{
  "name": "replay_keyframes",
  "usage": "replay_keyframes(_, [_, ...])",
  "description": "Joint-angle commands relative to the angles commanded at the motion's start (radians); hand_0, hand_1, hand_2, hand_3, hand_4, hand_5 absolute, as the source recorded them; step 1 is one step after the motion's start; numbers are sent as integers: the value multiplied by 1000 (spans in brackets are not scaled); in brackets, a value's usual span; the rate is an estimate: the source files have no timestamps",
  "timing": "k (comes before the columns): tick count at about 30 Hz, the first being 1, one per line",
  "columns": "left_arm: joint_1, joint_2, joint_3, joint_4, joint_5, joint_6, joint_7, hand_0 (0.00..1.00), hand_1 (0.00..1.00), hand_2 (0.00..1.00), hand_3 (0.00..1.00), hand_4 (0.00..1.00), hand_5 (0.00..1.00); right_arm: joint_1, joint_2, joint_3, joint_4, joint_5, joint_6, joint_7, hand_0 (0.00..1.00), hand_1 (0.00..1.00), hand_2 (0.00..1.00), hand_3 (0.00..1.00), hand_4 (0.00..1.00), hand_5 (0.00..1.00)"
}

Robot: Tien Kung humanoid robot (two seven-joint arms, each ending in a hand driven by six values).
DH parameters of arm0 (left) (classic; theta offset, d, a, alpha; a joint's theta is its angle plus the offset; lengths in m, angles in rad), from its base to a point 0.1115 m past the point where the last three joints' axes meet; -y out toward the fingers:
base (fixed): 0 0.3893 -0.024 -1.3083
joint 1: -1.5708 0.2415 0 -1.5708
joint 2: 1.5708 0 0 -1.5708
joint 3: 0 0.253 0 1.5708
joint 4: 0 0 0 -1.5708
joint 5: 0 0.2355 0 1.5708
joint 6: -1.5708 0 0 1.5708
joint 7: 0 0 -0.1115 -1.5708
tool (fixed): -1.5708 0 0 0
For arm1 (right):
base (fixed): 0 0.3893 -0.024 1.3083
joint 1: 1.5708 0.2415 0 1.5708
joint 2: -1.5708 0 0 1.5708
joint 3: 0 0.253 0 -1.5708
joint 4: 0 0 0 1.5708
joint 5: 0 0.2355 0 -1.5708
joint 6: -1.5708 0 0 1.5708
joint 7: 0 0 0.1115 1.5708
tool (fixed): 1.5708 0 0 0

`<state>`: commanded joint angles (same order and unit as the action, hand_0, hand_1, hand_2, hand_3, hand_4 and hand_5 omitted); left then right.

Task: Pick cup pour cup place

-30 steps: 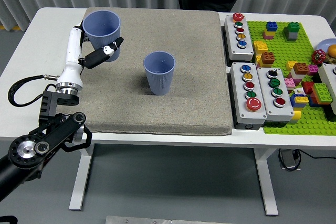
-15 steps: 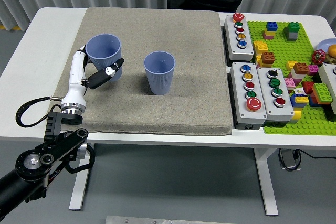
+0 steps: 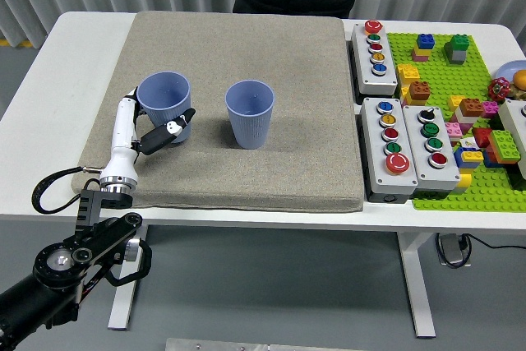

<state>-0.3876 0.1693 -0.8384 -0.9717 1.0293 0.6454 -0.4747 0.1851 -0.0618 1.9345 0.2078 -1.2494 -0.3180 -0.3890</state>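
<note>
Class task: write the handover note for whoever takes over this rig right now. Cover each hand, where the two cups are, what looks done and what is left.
Left hand: fingers wrapped around the left blue cup, which stands upright on the grey mat, left of centre.
Right hand: not in view.
Second blue cup: upright at mat centre, apart from the held cup, untouched.
Person stands at the far edge, hands not visible.
Done: cup grasped. Whether a pour has happened cannot be told.
Left: probably release the cup and withdraw, or lift and pour if not yet done.
</note>
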Motion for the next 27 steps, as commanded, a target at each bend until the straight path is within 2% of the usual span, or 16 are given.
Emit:
replay_keyframes(6, [2,-6,8,15,3,0,1,528,511,528,499,708,171,0,0,0,0,-1,0,0,669,609,558,551,2,197])
replay_keyframes(7, [2,-8,12,21,3,0,2,558,553,578,523,725,195,0,0,-1,0,0,0,0,670,609,558,551,2,198])
replay_keyframes(12, [4,-8,17,29,5,0,6,558,553,578,523,725,195,-1,0,1,0,-2,0,0,670,609,558,551,2,198])
replay_keyframes(13, [4,-8,17,30,7,0,7,585,579,643,569,783,277,0,0,1,0,-1,0,0,669,609,558,551,2,197])
replay_keyframes(18, [6,-13,6,31,21,0,4,585,579,643,569,783,277,1,0,-1,0,1,-1,0,669,609,558,551,2,197])
replay_keyframes(19, [7,-13,5,30,22,0,4,643,663,780,793,900,408,1,0,-1,0,2,-1,0,669,609,558,550,2,197])
replay_keyframes(24, [11,-9,-5,22,39,-10,11,643,663,780,793,900,408,0,0,-1,0,-1,-1,-1,669,609,558,550,2,197])
replay_keyframes(25, [13,-8,-7,20,42,-13,13,713,756,907,948,919,440,0,0,-1,0,-1,-1,-1,669,609,558,550,2,197])
replay_keyframes(27, [15,-4,-10,18,50,-24,19,713,756,907,948,919,440,-2,0,0,0,-4,-1,-1,669,609,558,550,2,197])
